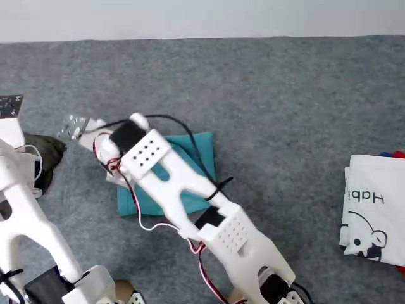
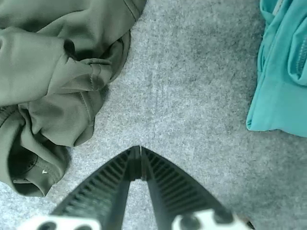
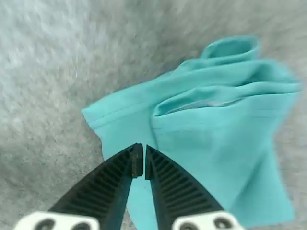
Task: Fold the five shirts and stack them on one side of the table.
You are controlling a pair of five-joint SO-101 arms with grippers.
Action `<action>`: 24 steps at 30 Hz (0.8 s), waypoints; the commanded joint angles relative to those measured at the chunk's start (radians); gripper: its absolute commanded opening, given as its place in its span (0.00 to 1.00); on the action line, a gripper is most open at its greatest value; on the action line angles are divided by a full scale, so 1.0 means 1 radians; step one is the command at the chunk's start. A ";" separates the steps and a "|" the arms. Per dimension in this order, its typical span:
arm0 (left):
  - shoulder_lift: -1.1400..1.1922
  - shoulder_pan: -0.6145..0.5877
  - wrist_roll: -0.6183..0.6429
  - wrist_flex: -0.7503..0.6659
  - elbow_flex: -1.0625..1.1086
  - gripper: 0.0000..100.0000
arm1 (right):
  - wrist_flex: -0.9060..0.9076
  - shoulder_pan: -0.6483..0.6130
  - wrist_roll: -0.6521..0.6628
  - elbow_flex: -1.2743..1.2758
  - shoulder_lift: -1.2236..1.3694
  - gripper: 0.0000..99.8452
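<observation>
Taking the high view as a clock face: the olive shirt (image 1: 49, 154) is lying crumpled way over at 9 o'clock on the grey table (image 1: 285, 107). The left claw (image 2: 140, 165) is hovering over bare table just beside it, clenched with nothing in it, olive shirt (image 2: 53, 81) on one side and teal on the other. Moving toward the middle, the teal shirt (image 1: 197, 149) is sitting roughly folded a bit left of centre, with the right arm (image 1: 183, 190) stretching across it. The right claw (image 3: 140, 160) is hanging over the teal shirt (image 3: 216, 139), also clenched, not pinching any cloth as far as I can see. At 3 o'clock the white shirt (image 1: 376, 215) is lying folded, with bits of red and blue cloth (image 1: 396, 154) peeking out under it.
</observation>
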 commanded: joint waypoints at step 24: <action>0.017 0.566 0.232 -0.114 -0.007 0.17 | 0.044 0.736 -0.049 0.517 -0.759 0.02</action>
